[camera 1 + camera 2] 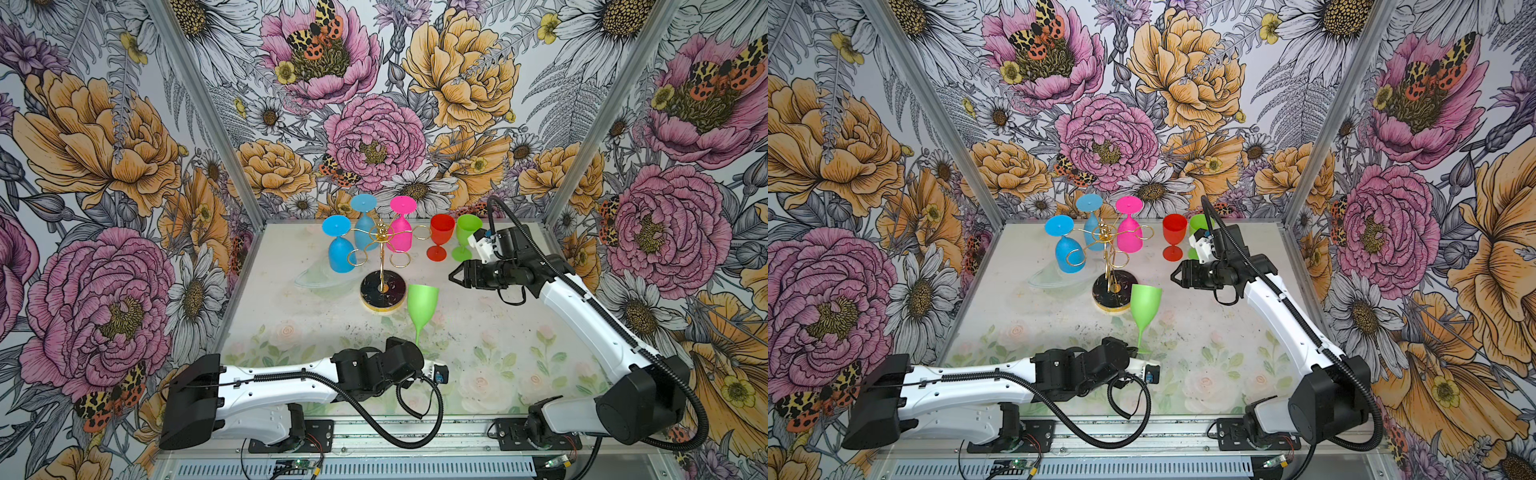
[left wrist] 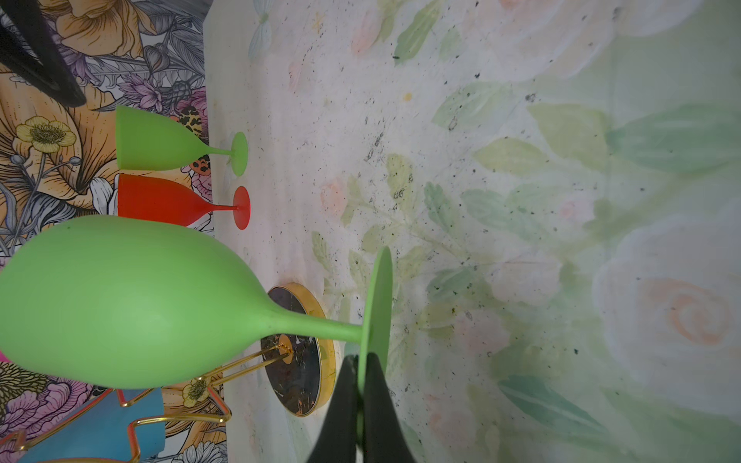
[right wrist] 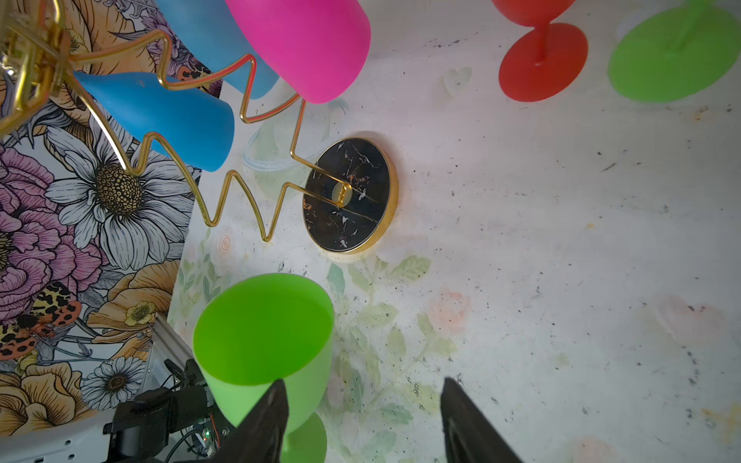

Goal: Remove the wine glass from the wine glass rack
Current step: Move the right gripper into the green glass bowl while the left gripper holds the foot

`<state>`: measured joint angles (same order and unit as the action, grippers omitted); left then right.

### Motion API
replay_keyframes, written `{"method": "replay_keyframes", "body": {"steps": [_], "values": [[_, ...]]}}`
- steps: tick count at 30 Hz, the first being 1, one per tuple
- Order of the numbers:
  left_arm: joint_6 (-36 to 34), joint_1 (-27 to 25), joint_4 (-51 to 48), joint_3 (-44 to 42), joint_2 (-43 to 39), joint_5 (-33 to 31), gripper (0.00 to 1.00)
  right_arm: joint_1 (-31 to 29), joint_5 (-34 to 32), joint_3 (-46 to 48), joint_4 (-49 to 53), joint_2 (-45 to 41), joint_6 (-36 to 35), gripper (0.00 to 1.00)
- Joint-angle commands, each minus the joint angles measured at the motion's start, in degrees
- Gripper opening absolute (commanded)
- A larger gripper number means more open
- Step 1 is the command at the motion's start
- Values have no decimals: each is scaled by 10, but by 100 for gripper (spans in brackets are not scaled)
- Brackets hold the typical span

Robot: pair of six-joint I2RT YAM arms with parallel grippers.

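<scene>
The gold wine glass rack (image 1: 380,253) stands on its round black marbled base (image 1: 383,293) mid-table; two blue glasses (image 1: 341,253) and a pink one (image 1: 400,232) hang upside down from its arms. A green wine glass (image 1: 422,303) is off the rack, upright just right of the base. My left gripper (image 2: 363,356) is shut on the rim of its foot (image 2: 379,296); in both top views the wrist hides those fingers. To the right of the rack, my right gripper (image 1: 453,276) hovers open and empty, with the green bowl (image 3: 260,328) beside one finger.
A red glass (image 1: 440,241) and another green glass (image 1: 467,235) stand upright at the back right, just behind the right wrist. A pale print on the table top lies left of the rack base. Flowered walls close off the back and both sides.
</scene>
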<state>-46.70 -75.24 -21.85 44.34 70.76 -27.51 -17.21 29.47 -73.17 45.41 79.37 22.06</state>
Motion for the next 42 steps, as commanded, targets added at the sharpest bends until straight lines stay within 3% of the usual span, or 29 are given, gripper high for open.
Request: {"method": "replay_keyframes", "body": {"steps": [1,9,17,42], "values": [[-27,-5,30,-10,8,-34,0,-9,35,-19,-3,14,1,61],[-54,-5,51,-16,19,-60,0,-23,51,-19,-3,18,-3,61],[-84,-36,84,-22,28,-98,0,-32,43,-19,-4,34,-4,60],[-116,-43,155,-40,46,-184,0,-46,59,-8,-4,68,-9,45]]}}
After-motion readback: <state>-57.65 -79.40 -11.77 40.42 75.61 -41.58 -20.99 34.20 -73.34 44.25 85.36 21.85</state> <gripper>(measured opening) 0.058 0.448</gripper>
